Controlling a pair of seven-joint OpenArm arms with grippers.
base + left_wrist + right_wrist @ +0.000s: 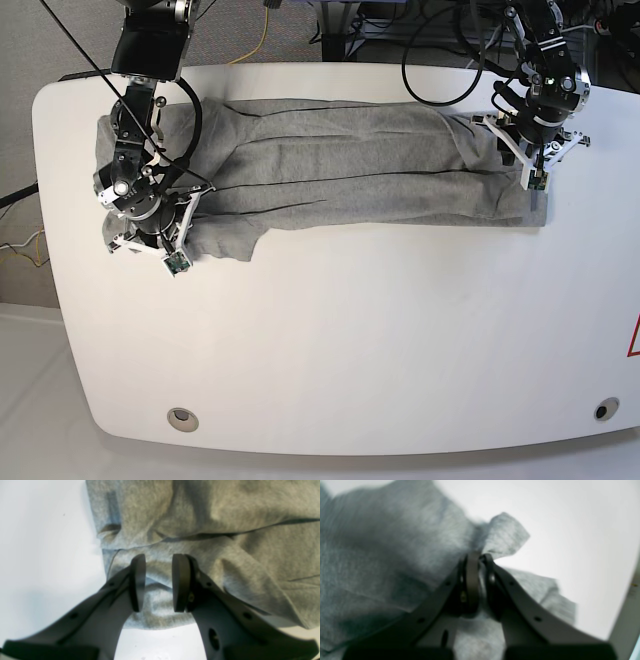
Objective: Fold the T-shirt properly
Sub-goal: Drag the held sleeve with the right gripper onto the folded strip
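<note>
White table [350, 350], grey T-shirt [340, 165] outstretched

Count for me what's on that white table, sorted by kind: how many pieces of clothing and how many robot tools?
Grey T-shirt: 1
Robot tools: 2, the left tool with its jaws apart over the cloth, and the right tool pinched shut on the T-shirt
White table: 1
Total: 4

Base view looks straight down from high above the white rectangular table [330, 340], taking in both arms. Each wrist view sits close behind its own fingers, facing the heather-grey knit T-shirt [225, 517], which all three share.
</note>
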